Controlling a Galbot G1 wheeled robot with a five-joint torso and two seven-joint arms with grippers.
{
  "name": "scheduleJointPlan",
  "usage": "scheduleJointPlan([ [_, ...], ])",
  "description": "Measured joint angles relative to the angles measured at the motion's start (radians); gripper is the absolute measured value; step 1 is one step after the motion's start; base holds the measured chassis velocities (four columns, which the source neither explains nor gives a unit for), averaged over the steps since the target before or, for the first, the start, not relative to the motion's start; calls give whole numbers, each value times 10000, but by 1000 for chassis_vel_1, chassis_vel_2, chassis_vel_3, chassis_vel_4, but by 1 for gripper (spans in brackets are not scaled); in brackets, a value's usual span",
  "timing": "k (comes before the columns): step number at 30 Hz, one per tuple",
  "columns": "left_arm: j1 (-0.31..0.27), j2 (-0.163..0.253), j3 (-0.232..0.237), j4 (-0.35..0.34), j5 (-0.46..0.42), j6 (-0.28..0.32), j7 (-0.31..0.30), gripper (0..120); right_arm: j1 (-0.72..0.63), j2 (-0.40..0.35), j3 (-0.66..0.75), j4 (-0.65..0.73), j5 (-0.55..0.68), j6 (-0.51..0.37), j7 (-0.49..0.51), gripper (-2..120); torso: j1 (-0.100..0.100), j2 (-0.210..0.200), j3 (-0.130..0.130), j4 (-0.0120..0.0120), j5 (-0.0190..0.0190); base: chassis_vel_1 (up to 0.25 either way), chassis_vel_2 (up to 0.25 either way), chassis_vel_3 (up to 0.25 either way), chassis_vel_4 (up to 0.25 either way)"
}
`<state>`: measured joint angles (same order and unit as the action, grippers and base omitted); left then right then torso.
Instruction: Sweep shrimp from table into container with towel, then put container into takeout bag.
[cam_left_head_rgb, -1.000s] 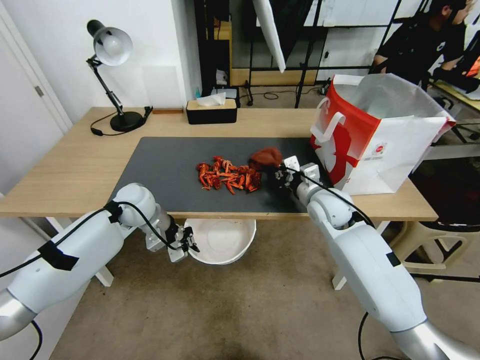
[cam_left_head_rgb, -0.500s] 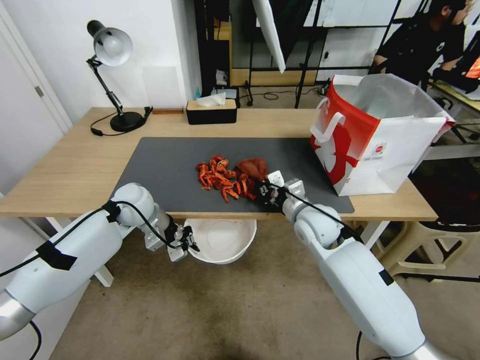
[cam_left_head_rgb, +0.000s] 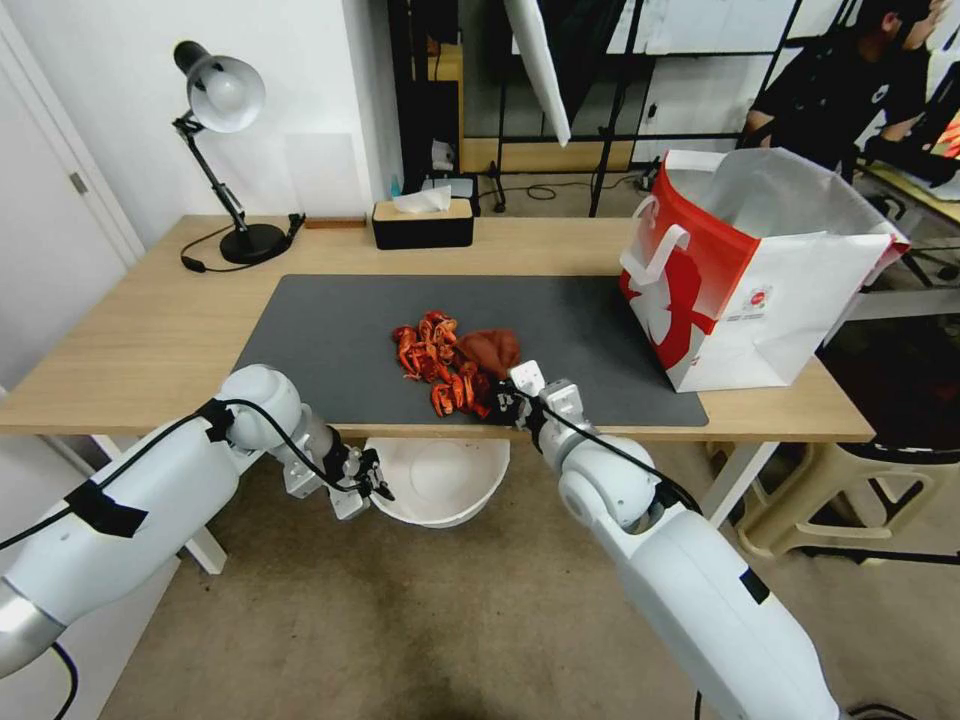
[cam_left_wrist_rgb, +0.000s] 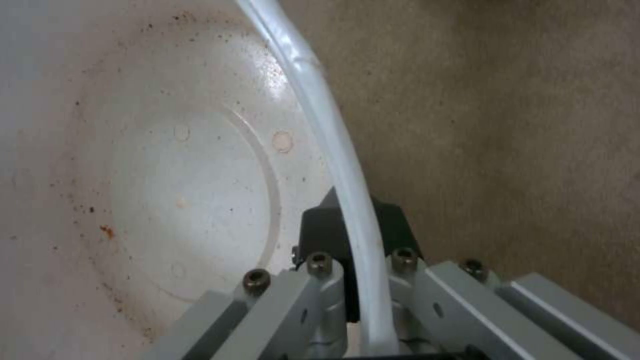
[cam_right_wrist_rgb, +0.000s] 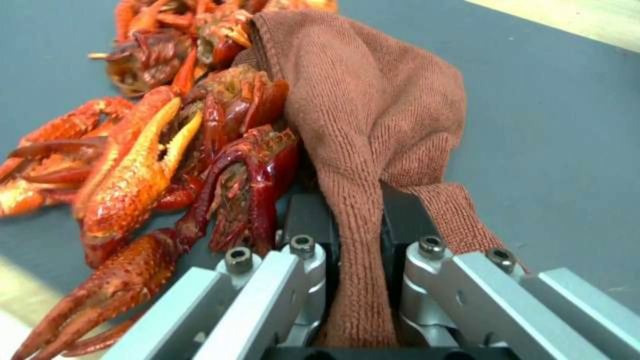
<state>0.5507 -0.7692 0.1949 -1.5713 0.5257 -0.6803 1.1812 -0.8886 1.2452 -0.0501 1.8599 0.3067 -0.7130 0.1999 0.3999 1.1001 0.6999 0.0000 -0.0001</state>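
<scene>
At frame centre, the right claw (cam_left_head_rgb: 510, 403) grips the towel (cam_left_head_rgb: 489, 349) against the shrimp (cam_left_head_rgb: 437, 362) near the bench (cam_left_head_rgb: 130, 340) edge. Below it, the left claw (cam_left_head_rgb: 372, 483) pinches the container (cam_left_head_rgb: 440, 484) rim.

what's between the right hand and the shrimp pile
The rust-red towel, clamped in the right hand, bunches against the shrimp; right wrist view.

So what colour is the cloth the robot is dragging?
Rust-brown; the towel shows best in the right wrist view.

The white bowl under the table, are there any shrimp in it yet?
No, the white bowl held by the left gripper has just small reddish specks inside, while the shrimp lie on the table.
</scene>
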Motion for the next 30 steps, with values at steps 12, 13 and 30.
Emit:
scheduleJointPlan([
  [12, 63, 83, -70, 77, -113, 9, 8, 0, -399, 84, -435, 423, -198, -126, 339, 7, 0, 0, 0, 0, 0, 0, 0, 0, 0],
  [13, 69, 84, -79, 85, -116, 9, 7, 0, -448, 82, -456, 464, -229, -127, 339, 7, 0, 0, 1, 1, 0, 0, 0, 0, 0],
  [30, 8, 47, -67, 177, -162, -6, -21, 0, -1083, -365, -494, 997, -771, 104, -92, 7, 1, 0, 1, 1, 2, 0, 0, 0, 0],
])
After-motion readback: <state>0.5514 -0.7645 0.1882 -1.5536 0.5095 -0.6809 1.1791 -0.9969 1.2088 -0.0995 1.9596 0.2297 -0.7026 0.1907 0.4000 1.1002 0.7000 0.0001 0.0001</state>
